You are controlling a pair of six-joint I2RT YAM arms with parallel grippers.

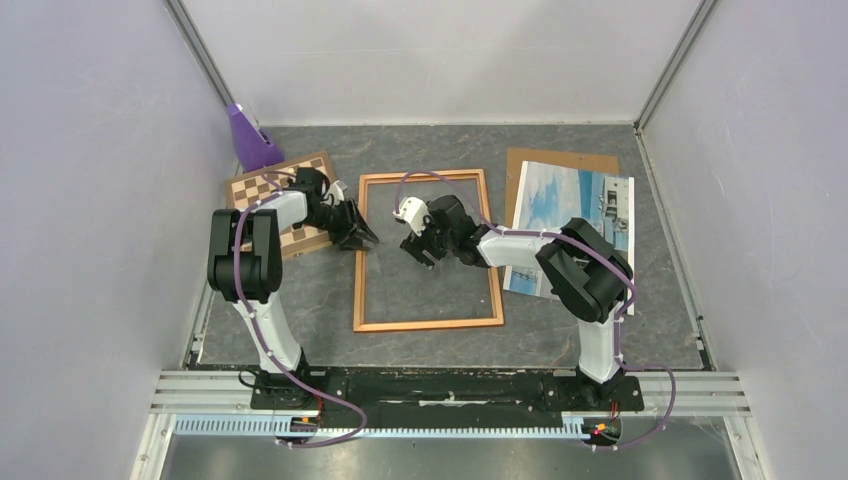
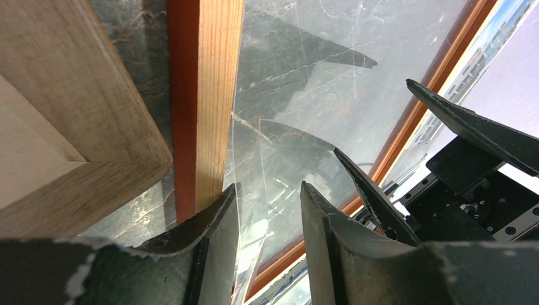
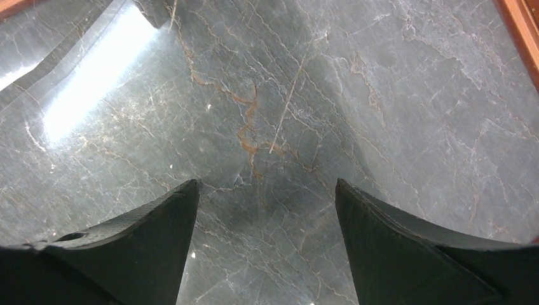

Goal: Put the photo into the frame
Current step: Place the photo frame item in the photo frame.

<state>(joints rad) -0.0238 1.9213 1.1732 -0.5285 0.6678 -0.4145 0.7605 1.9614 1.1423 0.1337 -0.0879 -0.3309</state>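
The frame (image 1: 358, 270), orange-brown wood with thin rails, lies flat in the middle of the table. The photo (image 1: 570, 215), a pale building under blue sky, lies to its right on a brown backing panel (image 1: 560, 160). My left gripper (image 1: 362, 240) is at the frame's left rail (image 2: 203, 95). Its jaws stand apart in the left wrist view (image 2: 268, 187), with the edge of a thin clear sheet (image 2: 260, 159) in the gap, close to the left finger. My right gripper (image 1: 420, 245) hovers open inside the frame (image 3: 267, 182), above the marbled surface, holding nothing.
A chessboard (image 1: 280, 195) lies just left of the frame, its wooden edge (image 2: 63, 95) beside the left rail. A purple object (image 1: 250, 140) stands in the back left corner. The right gripper's black fingers (image 2: 375, 190) show close by in the left wrist view. Walls enclose three sides.
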